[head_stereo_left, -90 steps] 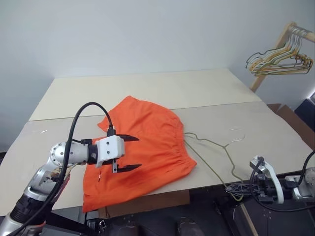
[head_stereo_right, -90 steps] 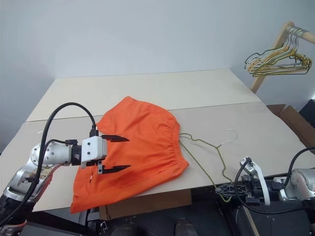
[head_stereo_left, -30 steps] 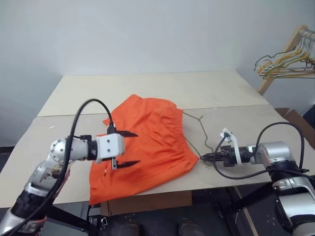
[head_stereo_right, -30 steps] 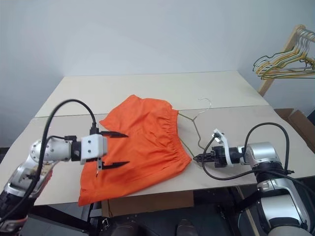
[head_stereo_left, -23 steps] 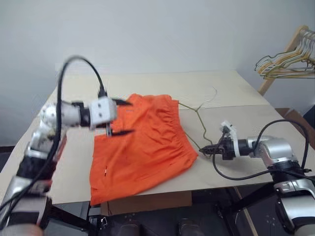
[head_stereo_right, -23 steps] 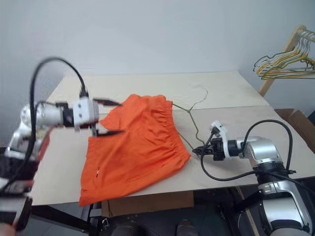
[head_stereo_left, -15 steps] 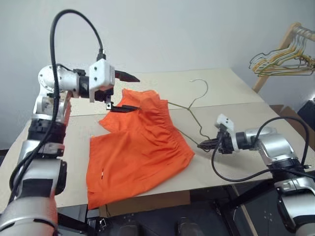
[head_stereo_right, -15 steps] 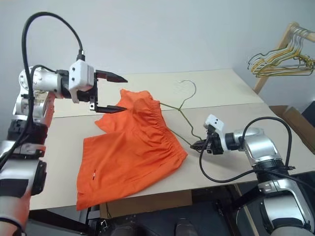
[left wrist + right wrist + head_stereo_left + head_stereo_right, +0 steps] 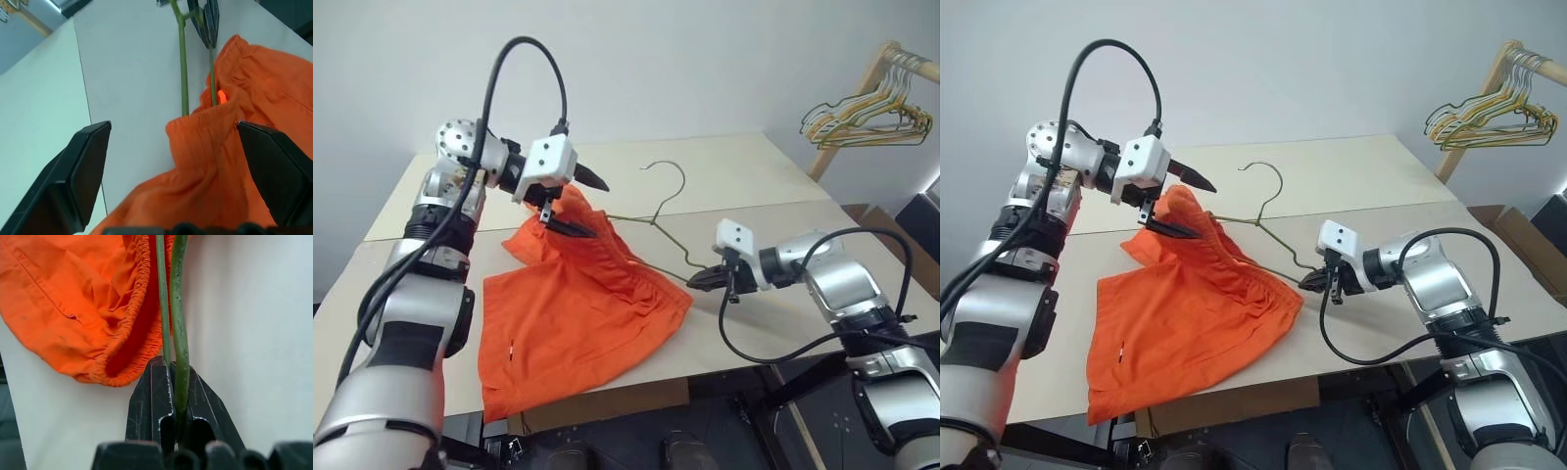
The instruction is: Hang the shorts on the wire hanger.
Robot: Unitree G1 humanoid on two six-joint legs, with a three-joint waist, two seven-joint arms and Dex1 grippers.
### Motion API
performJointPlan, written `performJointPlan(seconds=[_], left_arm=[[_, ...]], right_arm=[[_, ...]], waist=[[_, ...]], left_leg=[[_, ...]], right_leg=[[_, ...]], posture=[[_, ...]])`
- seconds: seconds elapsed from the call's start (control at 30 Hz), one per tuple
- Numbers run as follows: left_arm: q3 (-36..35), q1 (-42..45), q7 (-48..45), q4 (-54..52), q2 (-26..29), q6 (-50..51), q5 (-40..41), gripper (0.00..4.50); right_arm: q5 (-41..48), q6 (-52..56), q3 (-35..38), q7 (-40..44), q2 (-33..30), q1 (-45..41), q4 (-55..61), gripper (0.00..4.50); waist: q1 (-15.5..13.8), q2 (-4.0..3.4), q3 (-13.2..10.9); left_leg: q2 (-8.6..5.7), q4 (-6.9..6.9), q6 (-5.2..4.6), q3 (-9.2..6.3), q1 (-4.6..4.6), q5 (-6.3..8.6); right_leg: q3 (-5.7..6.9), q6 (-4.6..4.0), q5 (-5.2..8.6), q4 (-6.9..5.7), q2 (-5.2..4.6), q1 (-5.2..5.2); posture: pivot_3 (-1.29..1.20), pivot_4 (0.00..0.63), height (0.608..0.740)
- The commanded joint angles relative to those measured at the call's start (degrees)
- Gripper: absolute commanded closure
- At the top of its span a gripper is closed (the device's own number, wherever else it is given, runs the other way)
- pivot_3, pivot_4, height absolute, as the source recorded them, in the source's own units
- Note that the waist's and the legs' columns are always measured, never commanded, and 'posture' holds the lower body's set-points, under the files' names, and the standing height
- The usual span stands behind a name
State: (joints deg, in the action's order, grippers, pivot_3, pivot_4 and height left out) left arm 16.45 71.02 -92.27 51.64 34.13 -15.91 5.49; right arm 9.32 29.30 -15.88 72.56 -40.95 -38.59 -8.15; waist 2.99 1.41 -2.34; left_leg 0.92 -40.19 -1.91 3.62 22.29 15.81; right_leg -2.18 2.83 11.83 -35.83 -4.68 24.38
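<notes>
Bright orange fabric shorts point(image 9: 578, 304) spread on table point(image 9: 783, 176), far edge bunched between spread left gripper point(image 9: 584, 204) fingers, perhaps touching; right gripper point(image 9: 697, 281), at three o'clock, pinching thin grey-green wire hanger point(image 9: 658, 217).

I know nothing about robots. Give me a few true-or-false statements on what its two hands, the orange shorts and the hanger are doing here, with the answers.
1. The right hand is clamped on a corner of the wire hanger. True.
2. The left hand is shut tight. False: its fingers are spread wide around a raised bunch of the shorts.
3. The shorts hang fully clear of the table. False: most of the fabric lies on the table.
4. The hanger's hook points upward. True.
5. A bunch of other hangers hangs on a wooden rack at the far right. True.
</notes>
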Motion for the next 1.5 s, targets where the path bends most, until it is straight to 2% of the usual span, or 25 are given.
performJointPlan(seconds=[0.03, 0.17, 0.47, 0.5, 0.6, 0.77, 0.87, 0.9, 1.13, 1.23, 1.33, 1.43, 1.5], left_arm=[[2.8, 2.5, -0.2, -0.3, 1.6, 0.7, 1.2, 0.21], [8.1, 2.3, -0.2, -0.8, 3.3, 2.9, 3.7, 1.27], [13.8, 2.5, -0.2, -0.8, 4.0, 4.7, 6.1, 4.37], [13.9, 2.5, -0.2, -0.6, 3.9, 4.6, 6.1, 4.47], [14.2, 2.5, -0.2, -0.5, 4.0, 4.3, 6.6, 4.47], [12.1, 2.3, -0.2, 0.1, 3.6, 2.1, 6.6, 4.47], [10.7, 2.6, -0.2, 0.7, 3.9, 0.6, 6.4, 4.5], [10.0, 2.7, -0.2, 1.1, 4.0, 0.1, 6.0, 4.5], [5.7, 3.1, -0.2, 1.8, 6.0, -0.4, 4.8, 4.5], [4.7, 2.8, -0.2, 2.2, 7.0, -0.5, 4.3, 4.5], [3.6, 2.8, -0.2, 3.3, 7.2, -1.1, 3.2, 4.5], [2.6, 2.7, -0.2, 4.0, 6.9, -1.5, 2.5, 4.5], [2.0, 2.6, -0.2, 4.2, 6.7, -1.4, 2.1, 4.5]], right_arm=[[-0.6, -0.6, 0.3, -0.3, 0.0, -2.2, 2.1, 4.5], [-1.1, -0.5, -0.5, -0.3, 0.0, -2.2, 2.4, 4.5], [-1.3, -0.6, -0.3, -0.6, 0.4, -2.9, 3.3, 4.5], [-1.2, -0.4, -0.2, -0.8, 0.5, -3.1, 3.5, 4.5], [-1.4, -1.1, 0.2, -1.3, 0.7, -3.0, 4.0, 4.5], [-3.4, -11.7, 1.6, -4.7, 1.2, -0.8, 4.3, 4.5], [-5.8, -15.4, 0.4, -4.2, -0.9, 0.4, 4.7, 3.72], [-4.9, -12.8, 1.4, -4.5, -0.8, 0.1, 4.7, 3.37], [5.4, 1.7, 15.0, -6.8, -4.3, 4.3, 8.0, 0.95], [11.1, 6.9, 20.9, -6.5, -6.2, 11.3, 13.1, 0.95], [16.1, 15.5, 22.9, -9.0, -5.6, 18.0, 20.0, 0.95], [21.9, 25.2, 23.3, -15.3, -0.5, 21.6, 26.2, 0.95], [23.6, 28.8, 22.6, -21.7, 5.3, 23.4, 30.4, 0.95]], waist=[[0.0, 0.0, 0.0], [0.2, 0.0, 0.0], [0.2, 0.0, 0.0], [0.2, 0.0, 0.0], [0.3, 0.0, 0.0], [0.5, 0.0, 0.0], [0.5, 0.0, 0.0], [0.5, 0.0, 0.0], [0.1, 0.01, 0.0], [-0.4, 0.01, 0.0], [-0.6, 0.01, 0.0], [-0.3, 0.02, 0.0], [-0.3, 0.02, 0.0]], left_leg=[[0.0, 0.0, 0.0, 0.0, 0.0, 0.0], [0.01, 0.0, -0.02, 0.0, 0.02, 0.01], [0.01, -0.04, -0.03, -0.03, 0.04, 0.02], [0.01, -0.04, -0.03, -0.03, 0.04, 0.02], [0.01, -0.04, -0.03, -0.02, 0.04, 0.02], [0.01, -0.04, -0.03, -0.02, 0.04, 0.02], [0.01, -0.04, -0.03, -0.01, 0.05, 0.02], [0.01, -0.04, -0.04, 0.0, 0.06, 0.02], [0.01, -0.05, -0.05, -0.03, 0.06, 0.03], [0.03, -0.05, -0.07, -0.03, 0.05, 0.04], [0.04, -0.06, -0.09, -0.02, 0.03, 0.05], [0.04, -0.1, -0.09, -0.02, -0.01, 0.05], [0.04, -0.1, -0.09, -0.04, -0.04, 0.05]], right_leg=[[0.0, 0.0, 0.0, 0.0, 0.0, 0.0], [-0.01, 0.01, 0.01, -0.02, 0.0, 0.03], [-0.01, 0.02, 0.01, -0.03, 0.0, 0.04], [-0.01, 0.02, 0.01, -0.02, 0.0, 0.05], [-0.01, 0.02, 0.01, -0.02, 0.0, 0.04], [0.0, 0.02, 0.02, -0.02, 0.0, 0.05], [-0.01, 0.03, 0.02, -0.01, 0.0, 0.05], [-0.01, 0.03, 0.02, -0.01, 0.0, 0.05], [0.0, 0.03, 0.02, -0.02, -0.01, 0.03], [0.01, 0.03, 0.02, 0.0, -0.01, 0.0], [0.02, 0.03, 0.03, -0.02, 0.0, 0.0], [0.0, 0.02, 0.02, -0.11, 0.0, -0.02], [-0.06, 0.01, 0.02, -0.17, 0.02, -0.01]], posture=[[-0.05, 0.0, 0.74], [-0.05, 0.0, 0.74], [-0.05, 0.0, 0.74], [-0.05, 0.0, 0.74], [-0.06, 0.0, 0.74], [-0.06, 0.0, 0.74], [-0.06, 0.0, 0.74], [-0.05, 0.0, 0.74], [-0.04, 0.0, 0.74], [-0.04, 0.0, 0.74], [-0.05, 0.0, 0.74], [-0.05, 0.0, 0.74], [-0.05, 0.0, 0.74]])
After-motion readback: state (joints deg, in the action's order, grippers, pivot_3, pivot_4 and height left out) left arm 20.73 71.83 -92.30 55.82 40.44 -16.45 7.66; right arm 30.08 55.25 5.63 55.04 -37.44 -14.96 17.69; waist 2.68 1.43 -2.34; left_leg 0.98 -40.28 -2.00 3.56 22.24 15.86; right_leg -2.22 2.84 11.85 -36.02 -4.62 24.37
